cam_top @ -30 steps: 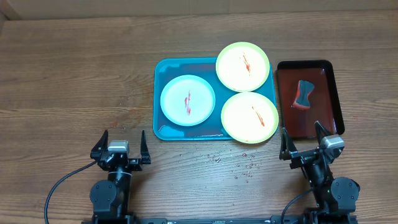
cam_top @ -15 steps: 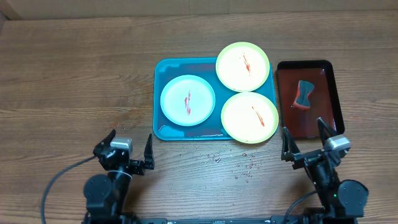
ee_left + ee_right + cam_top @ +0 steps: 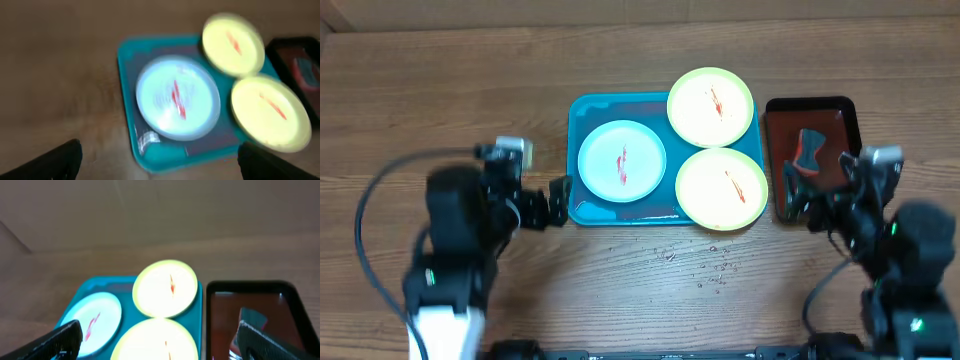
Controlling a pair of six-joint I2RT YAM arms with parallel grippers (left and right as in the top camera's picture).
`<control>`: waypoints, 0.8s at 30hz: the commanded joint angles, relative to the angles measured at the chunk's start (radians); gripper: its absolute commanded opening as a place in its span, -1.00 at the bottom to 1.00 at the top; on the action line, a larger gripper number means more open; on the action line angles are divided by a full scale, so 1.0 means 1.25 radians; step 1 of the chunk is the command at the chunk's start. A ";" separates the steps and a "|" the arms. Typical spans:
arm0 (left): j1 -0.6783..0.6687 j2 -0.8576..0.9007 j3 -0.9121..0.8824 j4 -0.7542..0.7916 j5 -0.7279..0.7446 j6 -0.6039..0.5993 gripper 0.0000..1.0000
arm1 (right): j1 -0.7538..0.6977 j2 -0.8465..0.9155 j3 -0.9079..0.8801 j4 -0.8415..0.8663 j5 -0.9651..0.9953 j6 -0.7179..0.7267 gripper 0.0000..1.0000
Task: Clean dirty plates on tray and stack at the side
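The turquoise tray (image 3: 588, 108) holds a white plate with a light-blue rim (image 3: 622, 162) and two pale yellow plates, one at the back (image 3: 710, 106) and one at the front (image 3: 721, 189). Each has a red sauce streak. My left gripper (image 3: 542, 203) is open and empty, raised just left of the tray's front left corner. My right gripper (image 3: 818, 190) is open and empty over the dark red tray. The left wrist view shows the white plate (image 3: 177, 97) beyond the open fingers (image 3: 160, 167). The right wrist view shows the back yellow plate (image 3: 167, 287) beyond the open fingers (image 3: 165, 345).
A black-rimmed dark red tray (image 3: 832, 112) stands right of the turquoise tray, with a sponge (image 3: 809, 148) in it. Water drops (image 3: 710, 270) lie on the wooden table in front of the trays. Cardboard runs along the table's far edge.
Both arms have lifted from their rest near the front edge and moved forward toward the trays. Both grippers stay open and empty. The plates have not moved.
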 commanded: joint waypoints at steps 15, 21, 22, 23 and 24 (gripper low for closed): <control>-0.150 0.553 0.413 -0.212 -0.052 -0.014 1.00 | 0.004 0.524 0.422 -0.335 -0.114 0.002 1.00; -0.145 0.671 0.413 -0.185 -0.186 -0.168 0.20 | 0.004 0.577 0.422 -0.331 -0.120 -0.001 0.75; -0.143 0.687 0.413 -0.188 -0.221 -0.219 0.19 | 0.004 0.580 0.422 -0.332 -0.115 0.000 0.73; -0.142 0.703 0.413 -0.186 -0.235 -0.235 0.19 | 0.004 0.581 0.422 -0.334 -0.107 0.000 0.72; -0.142 0.722 0.413 -0.179 -0.231 -0.235 0.19 | 0.004 0.581 0.422 -0.334 -0.099 0.000 0.71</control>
